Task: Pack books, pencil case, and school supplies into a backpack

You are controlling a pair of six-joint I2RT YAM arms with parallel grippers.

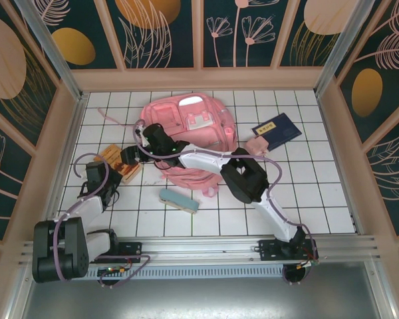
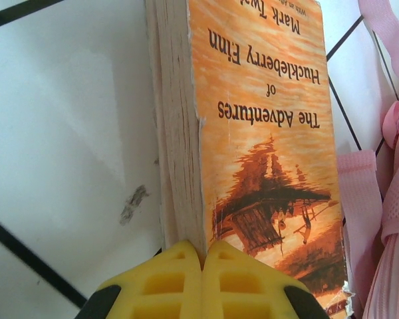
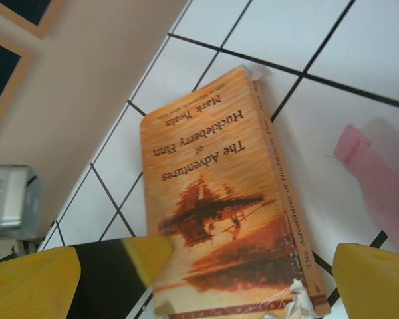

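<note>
My left gripper (image 2: 203,264), jaws closed tight at a corner of the orange book (image 2: 266,133), grip unconfirmed, my right gripper (image 3: 199,282), jaws spread wide above the same book, book flat near the left edge of the table (image 1: 319,199), just beside the backpack (image 1: 186,119)

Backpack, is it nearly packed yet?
Not yet. Nothing looks packed in the backpack. The left pincer is closed at the edge of the orange book, with the right pincer open over it. The pencil case, blue book and pink pouch wait outside.
</note>
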